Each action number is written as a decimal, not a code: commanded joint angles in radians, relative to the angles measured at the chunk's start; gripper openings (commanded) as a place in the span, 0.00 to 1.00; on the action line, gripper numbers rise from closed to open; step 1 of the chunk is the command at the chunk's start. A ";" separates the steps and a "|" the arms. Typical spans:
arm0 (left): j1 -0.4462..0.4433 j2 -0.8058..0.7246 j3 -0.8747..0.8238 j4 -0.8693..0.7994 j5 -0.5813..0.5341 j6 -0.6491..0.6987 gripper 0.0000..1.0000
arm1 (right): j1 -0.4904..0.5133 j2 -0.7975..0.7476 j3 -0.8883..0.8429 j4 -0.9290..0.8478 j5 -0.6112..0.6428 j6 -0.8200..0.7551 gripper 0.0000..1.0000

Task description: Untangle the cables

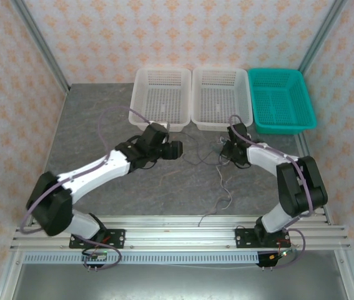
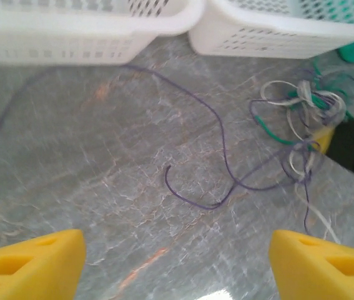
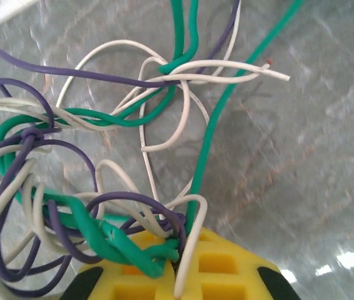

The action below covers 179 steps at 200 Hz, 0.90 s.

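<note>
Pulling now could cinch the knot, since right gripper (image 3: 180,253) is pinched on several cables (image 3: 111,240) at once in the tangle before the baskets (image 1: 220,127); left gripper (image 2: 177,262) gapes, empty.

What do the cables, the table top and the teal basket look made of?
The cables: thin wire in smooth, slightly glossy insulation, probably plastic; one white end shows a reddish bare tip, perhaps copper. The table top: grey, veined like stone, with glare patches; polished stone or printed laminate. The teal basket: perforated grid walls, uniform colour, likely moulded plastic.
</note>
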 commanded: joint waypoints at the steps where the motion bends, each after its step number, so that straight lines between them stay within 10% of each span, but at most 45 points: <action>1: -0.001 0.099 0.024 0.052 0.033 -0.345 0.76 | 0.026 -0.098 -0.082 0.011 -0.035 0.074 0.02; 30: -0.030 0.246 0.067 0.140 0.105 -0.505 0.74 | 0.067 -0.190 -0.159 0.027 -0.049 0.142 0.00; 179: -0.116 0.555 0.331 -0.073 0.025 -0.431 0.43 | 0.108 -0.226 -0.168 0.046 -0.087 0.196 0.00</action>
